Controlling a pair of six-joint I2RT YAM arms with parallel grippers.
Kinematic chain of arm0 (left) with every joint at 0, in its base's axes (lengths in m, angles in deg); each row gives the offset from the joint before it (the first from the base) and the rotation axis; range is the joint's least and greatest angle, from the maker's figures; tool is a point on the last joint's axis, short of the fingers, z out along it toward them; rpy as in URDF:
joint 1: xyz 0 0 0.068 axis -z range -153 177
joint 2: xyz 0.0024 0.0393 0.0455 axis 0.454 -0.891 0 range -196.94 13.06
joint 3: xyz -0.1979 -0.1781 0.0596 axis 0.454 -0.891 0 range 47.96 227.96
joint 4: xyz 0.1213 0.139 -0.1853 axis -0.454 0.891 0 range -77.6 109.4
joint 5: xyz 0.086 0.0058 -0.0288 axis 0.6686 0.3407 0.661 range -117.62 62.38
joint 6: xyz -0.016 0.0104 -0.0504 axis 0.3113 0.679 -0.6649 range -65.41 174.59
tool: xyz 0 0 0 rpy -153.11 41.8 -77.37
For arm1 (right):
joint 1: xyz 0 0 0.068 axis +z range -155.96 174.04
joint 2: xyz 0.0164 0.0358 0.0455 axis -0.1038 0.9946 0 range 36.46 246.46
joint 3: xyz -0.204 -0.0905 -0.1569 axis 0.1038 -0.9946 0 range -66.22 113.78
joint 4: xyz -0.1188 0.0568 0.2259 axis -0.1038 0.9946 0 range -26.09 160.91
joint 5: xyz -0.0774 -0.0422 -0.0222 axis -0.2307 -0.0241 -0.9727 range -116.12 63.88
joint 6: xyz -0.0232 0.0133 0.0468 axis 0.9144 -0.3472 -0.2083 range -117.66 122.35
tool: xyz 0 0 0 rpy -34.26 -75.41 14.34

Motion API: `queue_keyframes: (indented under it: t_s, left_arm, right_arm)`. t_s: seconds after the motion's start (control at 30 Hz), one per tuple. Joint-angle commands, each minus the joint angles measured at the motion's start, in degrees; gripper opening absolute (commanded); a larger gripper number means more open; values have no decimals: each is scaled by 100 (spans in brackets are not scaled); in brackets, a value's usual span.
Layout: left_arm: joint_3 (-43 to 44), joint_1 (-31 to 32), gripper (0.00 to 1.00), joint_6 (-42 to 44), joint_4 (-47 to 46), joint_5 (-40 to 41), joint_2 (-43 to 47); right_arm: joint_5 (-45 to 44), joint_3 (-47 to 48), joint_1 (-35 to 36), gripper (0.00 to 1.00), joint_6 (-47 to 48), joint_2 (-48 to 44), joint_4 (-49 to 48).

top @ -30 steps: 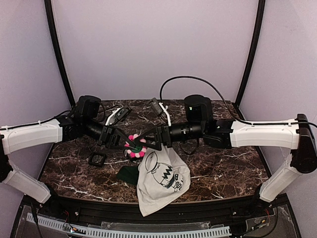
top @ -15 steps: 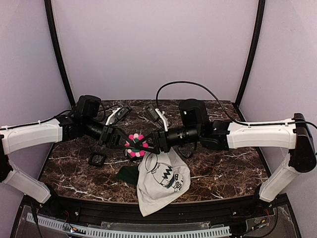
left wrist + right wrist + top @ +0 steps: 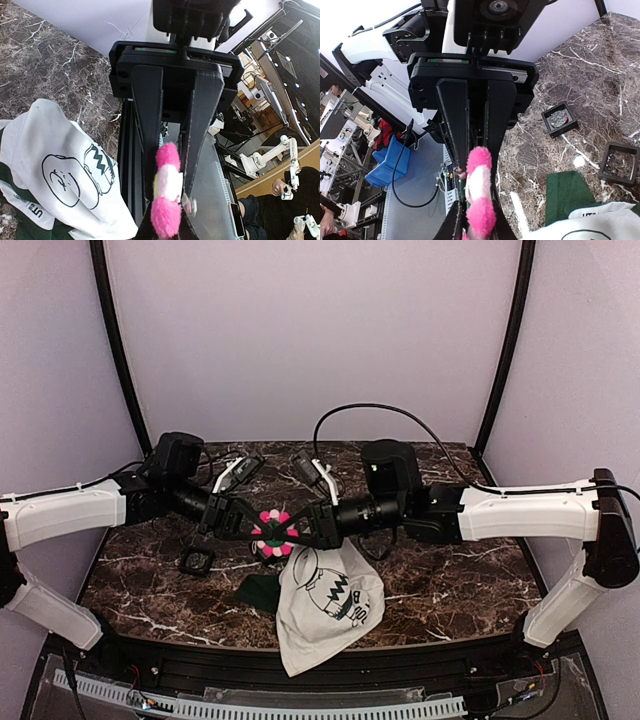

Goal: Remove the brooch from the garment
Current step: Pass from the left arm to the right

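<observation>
Right gripper drawn leftward since a second ago, now tip to tip with the left gripper; brooch lifted slightly between them.

- Claws: each pair of fingers pressed together on the brooch from opposite sides; each wrist view shows the other arm's black fingers flanking the pink and white petals.
- Brooch: held in the air over the table, just above the garment's upper edge; in the left wrist view it shows apart from the cloth.
- Garment: crumpled on the marble, its lower end hanging over the near edge; dark green sleeve at its left.
- Room: open marble to the garment's right; black square frame near, under the left arm; a second frame well apart in the right wrist view.
- Hidden: each wrist camera's own fingertips cut off at the bottom edge; whether any pin still catches the cloth cannot be told from above; lettering partly folded under.
</observation>
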Motion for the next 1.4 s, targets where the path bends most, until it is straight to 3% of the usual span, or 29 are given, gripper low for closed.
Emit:
queue_keyframes:
  t_s: [0.0,0.1,0.23,0.4,0.5,0.7,0.9,1.0,1.2,1.37]
  left_arm:
    - [147,31,1,40,19,-48,73]
    - [148,31,1,46,7,-17,88]
    - [148,29,6,-27,-103,24,98]
    - [-28,25,36,-487,-706,53,197]
    - [-197,23,45,-803,-1297,69,231]
    - [-297,23,41,-1093,-1661,16,195]
    - [-317,25,59,-1117,-1690,-20,226]
    - [-333,26,60,-1133,-1720,-13,246]
    - [-351,30,42,-1188,-1779,-7,243]
    - [-357,31,40,-1218,-1816,4,226]
  right_arm:
    - [-98,-176,-6,8,-98,39,-346]
    - [-38,-274,-29,0,-179,-12,-483]
    - [32,-395,-44,0,-276,-93,-739]
    - [95,-602,-79,0,-439,-159,-1112]
    - [164,-662,-86,0,-513,-169,-1290]
    - [175,-701,-84,0,-565,-223,-1397]
    - [129,-900,-118,0,-783,-379,-1832]
    - [153,-1011,-138,0,-901,-438,-2078]
    - [223,-1005,-145,0,-949,-435,-2180]
    - [247,-952,-152,0,-944,-360,-2140]
